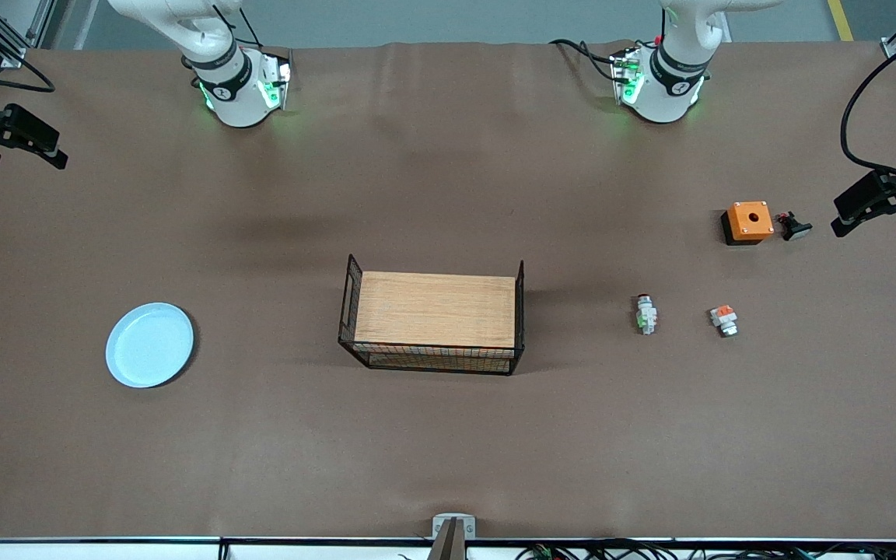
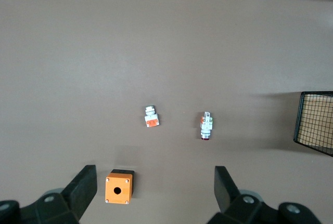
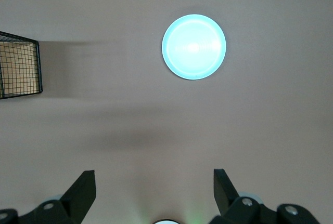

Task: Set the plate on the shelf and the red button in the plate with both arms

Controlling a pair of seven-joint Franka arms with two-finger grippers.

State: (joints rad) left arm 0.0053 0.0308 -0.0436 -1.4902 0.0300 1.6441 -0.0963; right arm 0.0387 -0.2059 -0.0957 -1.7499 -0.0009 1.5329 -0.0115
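Note:
The pale blue plate [image 1: 150, 344] [image 3: 193, 47] lies flat on the brown table toward the right arm's end. The red button [image 1: 645, 314] [image 2: 206, 126], a tiny white-grey part with green marks, lies on its side toward the left arm's end. My left gripper [image 2: 155, 174] [image 1: 880, 220] hangs high and open over the table beside the orange box, holding nothing. Just as high, my right gripper [image 3: 153, 174] [image 1: 24, 155] is open and empty over bare table near its base. The plate is well clear of it.
A black wire basket [image 1: 436, 359] [image 2: 315, 122] [image 3: 18, 65] with a wooden floor stands mid-table. An orange box with a hole [image 1: 749, 221] [image 2: 119, 187], a small black part [image 1: 794, 226] and a white piece with an orange block [image 1: 723, 319] [image 2: 151, 116] lie near the red button.

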